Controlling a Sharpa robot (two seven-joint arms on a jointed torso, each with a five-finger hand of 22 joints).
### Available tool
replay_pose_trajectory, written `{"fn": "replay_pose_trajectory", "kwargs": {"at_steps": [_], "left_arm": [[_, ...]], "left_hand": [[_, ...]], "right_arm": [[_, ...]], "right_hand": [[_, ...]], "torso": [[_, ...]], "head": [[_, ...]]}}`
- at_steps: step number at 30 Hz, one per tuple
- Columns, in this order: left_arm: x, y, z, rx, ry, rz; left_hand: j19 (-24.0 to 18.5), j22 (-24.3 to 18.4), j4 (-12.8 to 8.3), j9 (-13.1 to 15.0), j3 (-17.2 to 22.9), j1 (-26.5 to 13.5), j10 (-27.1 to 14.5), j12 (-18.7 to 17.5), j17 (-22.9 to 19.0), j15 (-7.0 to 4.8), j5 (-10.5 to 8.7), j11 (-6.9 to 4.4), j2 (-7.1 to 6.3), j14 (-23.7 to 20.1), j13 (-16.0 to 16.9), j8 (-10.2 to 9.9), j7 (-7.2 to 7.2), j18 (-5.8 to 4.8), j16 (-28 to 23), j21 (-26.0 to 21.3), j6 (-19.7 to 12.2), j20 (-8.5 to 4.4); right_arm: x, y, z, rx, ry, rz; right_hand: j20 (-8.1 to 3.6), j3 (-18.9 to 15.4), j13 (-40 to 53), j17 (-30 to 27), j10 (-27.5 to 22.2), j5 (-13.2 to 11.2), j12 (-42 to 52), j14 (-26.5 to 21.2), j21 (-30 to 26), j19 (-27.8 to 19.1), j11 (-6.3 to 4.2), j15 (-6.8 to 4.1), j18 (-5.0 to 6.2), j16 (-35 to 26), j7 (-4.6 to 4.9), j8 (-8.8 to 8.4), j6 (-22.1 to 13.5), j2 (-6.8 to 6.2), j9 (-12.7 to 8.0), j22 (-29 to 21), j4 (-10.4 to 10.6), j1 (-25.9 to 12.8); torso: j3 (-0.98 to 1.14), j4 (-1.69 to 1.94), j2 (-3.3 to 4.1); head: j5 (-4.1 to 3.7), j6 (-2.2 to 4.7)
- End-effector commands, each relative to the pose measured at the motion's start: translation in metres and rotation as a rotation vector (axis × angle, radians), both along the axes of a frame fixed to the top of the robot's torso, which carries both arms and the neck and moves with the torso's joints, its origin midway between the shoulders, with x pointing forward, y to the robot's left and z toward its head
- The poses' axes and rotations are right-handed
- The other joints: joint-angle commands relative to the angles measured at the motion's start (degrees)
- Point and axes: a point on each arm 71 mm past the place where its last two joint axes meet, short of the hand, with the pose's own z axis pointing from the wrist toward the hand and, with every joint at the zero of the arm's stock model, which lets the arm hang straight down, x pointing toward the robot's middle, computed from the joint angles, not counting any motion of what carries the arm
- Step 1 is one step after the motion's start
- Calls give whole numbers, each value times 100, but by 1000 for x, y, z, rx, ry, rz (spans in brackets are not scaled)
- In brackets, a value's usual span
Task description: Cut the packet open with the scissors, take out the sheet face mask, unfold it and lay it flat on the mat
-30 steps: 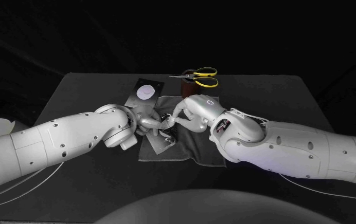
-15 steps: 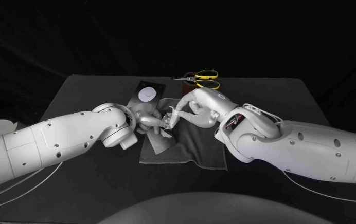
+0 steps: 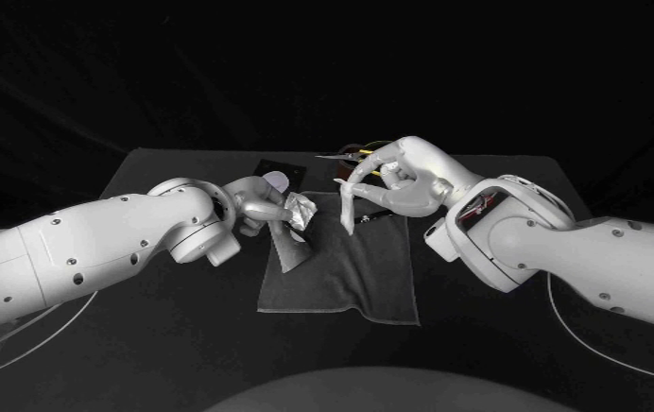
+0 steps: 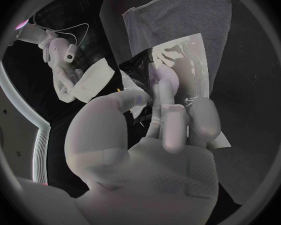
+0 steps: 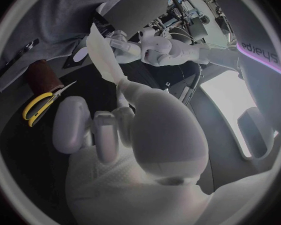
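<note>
My left hand (image 3: 259, 206) holds the silvery packet (image 3: 290, 244) above the left side of the grey mat (image 3: 341, 275); the packet hangs down from its fingers. The left wrist view shows the packet (image 4: 181, 80) pinched at its dark cut end. My right hand (image 3: 392, 180) is raised to the right of it and pinches the folded white sheet mask (image 3: 349, 209), which hangs free of the packet. In the right wrist view the mask (image 5: 103, 55) reaches from its fingers toward my left hand (image 5: 154, 47). The yellow-handled scissors (image 5: 43, 105) lie behind the mat.
A brown cylinder (image 5: 43, 77) stands under the scissors at the mat's far edge. A dark card with a white disc (image 3: 277, 176) lies at the mat's far left corner. Black table (image 3: 163, 336) surrounds the mat.
My right hand has drawn up and to the right, away from my left hand, with the folded mask pulled out of the packet. My left hand has lifted the packet a little.
</note>
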Motion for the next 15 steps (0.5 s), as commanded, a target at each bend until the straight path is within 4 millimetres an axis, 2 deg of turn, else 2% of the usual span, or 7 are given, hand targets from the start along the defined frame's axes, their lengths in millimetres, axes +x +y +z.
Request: {"fn": "replay_pose_trajectory", "kwargs": {"at_steps": [1,4,8,10,15], "left_arm": [[3,5,0,-4,28,7],[7,10,0,-2,33,25],[9,18,-1,-31,71,61],[9,22,0,-55,106,81],[10,42,14,-119,178,142]], "left_hand": [[-42,-5,-714,330,696,18,-12,-6,19,5,-6,-20,60,138,-9,6,2,64,-25,-29,-23,5],[-40,-3,-713,330,695,19,-11,-6,18,5,-7,-20,60,138,-10,5,1,64,-26,-28,-22,6],[-43,-7,-712,330,694,19,-10,-6,19,5,-8,-20,61,138,-11,4,1,65,-26,-31,-22,6],[-51,-18,-710,330,689,19,-8,-7,26,5,-11,-20,62,140,-13,3,1,67,-22,-37,-22,7],[-58,-33,-693,329,669,12,-1,-12,16,9,-19,-19,74,138,-26,-5,2,71,-29,-50,-21,9]], "right_arm": [[-1,-3,4,111,77,37],[0,-9,7,129,92,31],[4,-18,8,131,111,18],[5,-21,7,128,119,14],[8,-25,0,105,130,12]], "right_hand": [[-21,21,873,1467,209,39,-24,599,2,-7,-19,-37,-16,34,2,275,-28,37,327,492,-12,-21],[-22,30,871,1462,207,39,-30,597,-16,-13,-18,-37,-12,30,4,279,-35,40,330,485,-21,-20],[-22,33,868,1460,205,39,-34,597,-12,-12,-18,-37,-13,29,5,280,-38,42,331,487,-25,-20],[-22,33,868,1460,205,39,-34,597,-12,-12,-18,-37,-13,29,5,281,-38,42,331,487,-25,-20],[-22,36,863,1454,201,39,-42,595,-14,-13,-17,-37,-13,25,6,282,-42,42,332,487,-29,-22]], "torso": [[21,2,-53],[28,-2,-75],[22,-11,-107],[26,-15,-121],[33,-16,-141]], "head": [[20,77],[12,106],[36,118],[46,118],[81,131]]}}
